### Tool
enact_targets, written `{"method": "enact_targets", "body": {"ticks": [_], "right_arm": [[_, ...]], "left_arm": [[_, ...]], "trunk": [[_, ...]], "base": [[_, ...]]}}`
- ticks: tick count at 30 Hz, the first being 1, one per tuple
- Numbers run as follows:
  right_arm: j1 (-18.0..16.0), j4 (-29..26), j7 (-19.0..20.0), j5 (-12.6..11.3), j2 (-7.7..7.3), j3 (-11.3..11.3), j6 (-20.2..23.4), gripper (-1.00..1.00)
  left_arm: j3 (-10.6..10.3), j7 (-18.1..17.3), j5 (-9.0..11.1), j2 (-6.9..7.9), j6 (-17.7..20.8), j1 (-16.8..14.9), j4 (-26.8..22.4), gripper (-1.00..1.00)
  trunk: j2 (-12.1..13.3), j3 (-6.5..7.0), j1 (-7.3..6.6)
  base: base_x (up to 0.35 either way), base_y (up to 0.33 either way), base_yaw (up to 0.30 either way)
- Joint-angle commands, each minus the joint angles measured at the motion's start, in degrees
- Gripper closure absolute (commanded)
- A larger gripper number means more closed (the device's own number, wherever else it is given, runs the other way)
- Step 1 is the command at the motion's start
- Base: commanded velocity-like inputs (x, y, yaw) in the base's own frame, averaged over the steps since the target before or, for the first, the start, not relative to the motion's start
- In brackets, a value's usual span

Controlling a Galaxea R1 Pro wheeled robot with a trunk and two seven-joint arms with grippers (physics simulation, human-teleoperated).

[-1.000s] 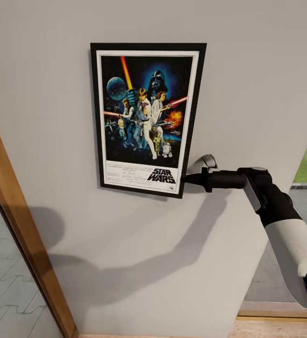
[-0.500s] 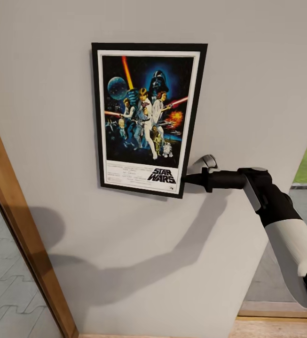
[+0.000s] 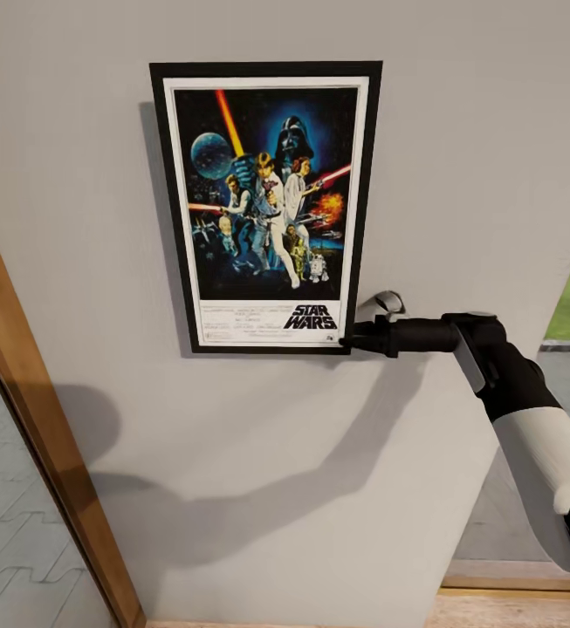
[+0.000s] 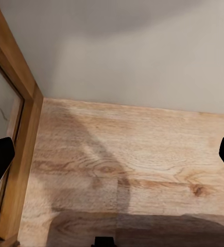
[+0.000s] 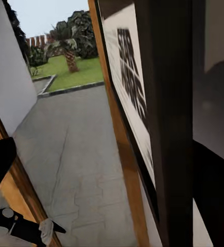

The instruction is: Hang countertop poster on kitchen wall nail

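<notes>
1. One pincer does the work here: the right pincer (image 3: 352, 338) pinches the lower right corner of the poster (image 3: 267, 205), one black finger (image 5: 214, 195) running alongside the dark frame in the right wrist view.
2. Gripping at that bottom corner makes sense, since it leaves the top edge free to meet the wall and find its hanger.
3. The poster sits upright and flat against the off-white wall (image 3: 459, 157), high up, its frame edges close to square with the view and a thin shadow down its left side.
4. The wall nail is hidden, presumably behind the frame, so I can't confirm the poster has caught on it.
5. My read: the hanging step is nearly done, and the next call is whether letting go leaves it hanging.
6. The risk is a slide down the wall if nothing holds the top.
7. The left pincer (image 4: 112, 154) hangs low with its fingers spread wide and nothing between them, pointed at the wooden floor (image 4: 132, 170) beside a wooden door frame (image 3: 40, 453).
</notes>
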Motion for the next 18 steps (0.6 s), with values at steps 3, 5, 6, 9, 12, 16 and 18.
{"method": "enact_targets", "body": {"ticks": [3,5,6,9,12,16,18], "right_arm": [[-0.1,-0.1,-2.4,0.0,-0.14,0.2,0.2,-1.0],[-0.1,-0.2,-2.4,0.0,-0.14,0.2,0.2,-1.0],[-0.1,-0.3,-2.4,0.0,-0.14,0.2,0.3,-1.0],[-0.1,-0.3,-2.4,0.0,-0.14,0.3,0.2,-1.0],[-0.1,-0.3,-2.4,0.0,-0.14,0.3,0.2,-1.0],[-0.1,-0.3,-2.5,0.0,-0.14,0.3,0.2,-1.0],[-0.1,-0.3,-2.5,0.0,-0.14,0.3,0.2,-1.0]], "left_arm": [[0.2,-0.4,0.0,-0.01,0.0,0.0,-0.1,-1.0],[0.2,-0.4,0.0,0.0,0.0,0.0,-0.1,-1.0],[0.2,-0.4,0.0,0.0,0.0,0.0,-0.1,-1.0],[0.2,-0.4,0.0,-0.02,0.0,0.0,-0.1,-1.0],[0.2,-0.4,0.0,-0.03,0.0,0.0,-0.1,-1.0],[0.2,-0.5,0.0,-0.02,0.0,0.0,-0.1,-1.0],[0.2,-0.5,0.0,-0.03,0.0,0.0,-0.1,-1.0]], "trunk": [[-0.1,-0.11,0.04],[-0.1,-0.11,0.04],[-0.1,-0.11,0.04],[-0.1,-0.11,0.04],[-0.1,-0.11,0.04],[-0.1,-0.11,0.04],[-0.1,-0.11,0.04]], "base": [[0.0,0.0,0.0],[0.0,0.0,0.0],[0.0,0.0,0.0],[0.0,0.0,0.0],[-0.003,-0.012,0.0],[-0.061,-0.154,0.0],[-0.043,-0.109,0.0]]}}
